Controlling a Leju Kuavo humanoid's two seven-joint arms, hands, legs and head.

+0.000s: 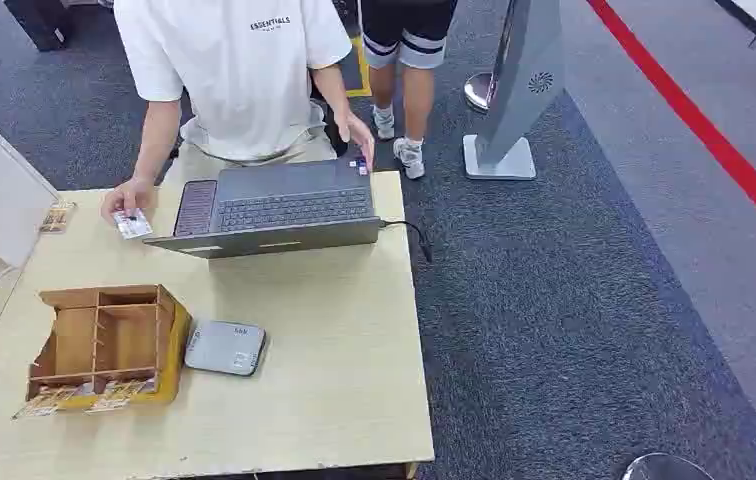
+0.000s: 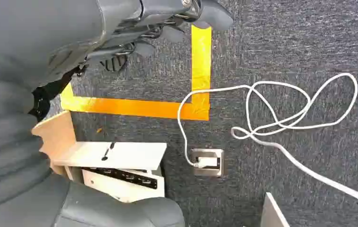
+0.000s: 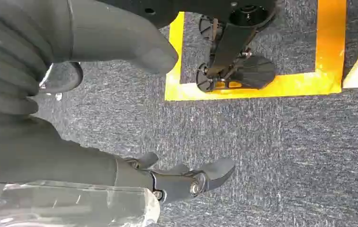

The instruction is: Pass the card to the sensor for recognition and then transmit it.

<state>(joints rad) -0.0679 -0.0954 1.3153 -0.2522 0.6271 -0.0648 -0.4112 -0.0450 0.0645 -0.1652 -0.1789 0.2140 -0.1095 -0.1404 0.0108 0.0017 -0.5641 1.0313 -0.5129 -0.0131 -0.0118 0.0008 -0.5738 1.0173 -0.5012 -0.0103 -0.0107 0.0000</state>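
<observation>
- Carpet [image 1: 574, 300], dark grey, runs around the desk; a red stripe [image 1: 699, 125] crosses it at the far right, and orange tape [image 2: 134, 108] marks it in the left wrist view.
- The desk [image 1: 334, 360], pale wood, carries everything the task needs.
- A person in a white T-shirt [image 1: 234, 70] sits at the desk's far edge.
- A grey laptop [image 1: 279, 208] lies open on the far part of the desk, a black cable [image 1: 412, 234] leaving its right side.
- A wooden organiser [image 1: 104, 345] with open compartments sits near the front left of the desk.
- The grey sensor [image 1: 225, 347], a flat pad, lies touching the organiser's right side.
- The left hand [image 2: 167, 21] hangs over the floor, fingers loosely apart, holding nothing.
- The right hand [image 3: 182, 179] also hangs above the carpet, fingers spread and holding nothing.
- A white cable [image 2: 281, 118] loops across the carpet to a floor socket [image 2: 207, 162].
- The person's hand [image 1: 126, 200] rests on the desk left of the laptop.
- The card [image 1: 133, 224] lies under that hand's fingers on the desk, just beside the laptop's left corner, well apart from the sensor.
</observation>
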